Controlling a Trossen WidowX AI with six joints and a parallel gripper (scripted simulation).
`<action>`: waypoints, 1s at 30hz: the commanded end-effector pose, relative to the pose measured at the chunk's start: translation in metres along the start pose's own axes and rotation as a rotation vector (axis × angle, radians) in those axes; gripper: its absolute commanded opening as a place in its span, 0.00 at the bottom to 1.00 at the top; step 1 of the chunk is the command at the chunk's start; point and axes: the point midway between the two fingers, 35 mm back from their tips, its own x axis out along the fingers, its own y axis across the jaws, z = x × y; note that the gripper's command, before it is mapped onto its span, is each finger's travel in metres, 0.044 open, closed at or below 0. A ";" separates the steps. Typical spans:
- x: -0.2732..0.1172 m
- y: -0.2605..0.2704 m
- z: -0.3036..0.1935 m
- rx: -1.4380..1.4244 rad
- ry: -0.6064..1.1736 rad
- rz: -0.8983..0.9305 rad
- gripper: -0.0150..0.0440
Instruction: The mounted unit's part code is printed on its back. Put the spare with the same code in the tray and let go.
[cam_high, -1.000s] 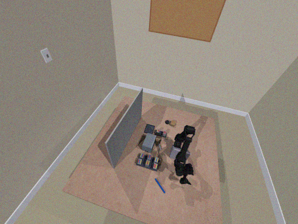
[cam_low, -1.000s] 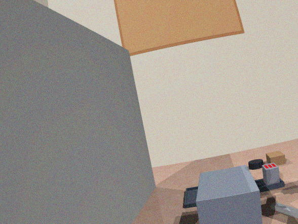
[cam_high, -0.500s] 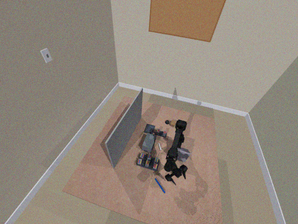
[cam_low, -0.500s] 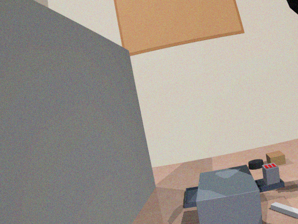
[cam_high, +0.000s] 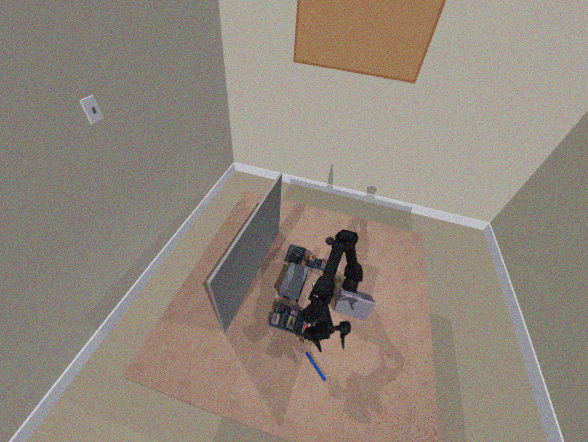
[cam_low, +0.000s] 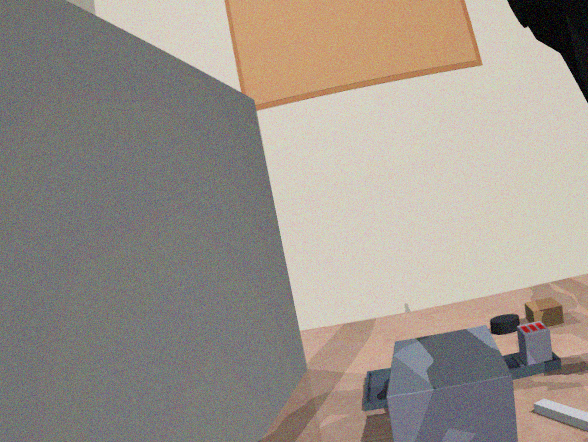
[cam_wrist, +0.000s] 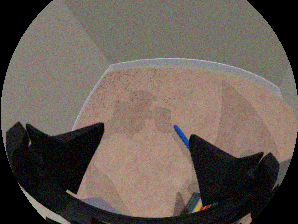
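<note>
The tool (cam_high: 331, 348) (cam_wrist: 147, 133) is wide open, with nothing between its fingers, and hangs toward the near edge of the desk (cam_high: 180, 360) (cam_wrist: 135, 170). Candidate spares (cam_high: 291, 320) stand in a dark holder (cam_wrist: 191, 201) beside the arm, toward the edge with the grey panel (cam_high: 255, 250) (cam_low: 150, 225). The tray is probably the dark square dish (cam_high: 296, 254) (cam_low: 367, 395), beyond the grey box (cam_high: 295, 281) (cam_low: 450, 400) toward the far edge.

Handling: the spares look like small, light, stiff blocks, probably smooth plastic or metal and not fragile. Grip one squarely across two opposite upright sides, above the holder; a tilted or high grip may let it turn, and open fingers may knock its neighbour.

Visibility limits: no part code is legible in any view. The matching spare cannot be determined. The mounted unit cannot be identified with certainty, and no printed back is readable. The arm covers part of the spares from above; the wrist view cuts them off at its lower rim. From outside, the grey box hides part of the dish, and the fingers are out of frame.
</note>
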 end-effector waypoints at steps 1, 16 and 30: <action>-0.039 -0.037 0.005 0.226 0.002 -0.116 1.00; -0.226 -0.150 -0.070 1.119 0.050 -0.629 1.00; -0.368 -0.171 -0.176 1.623 0.034 -1.042 1.00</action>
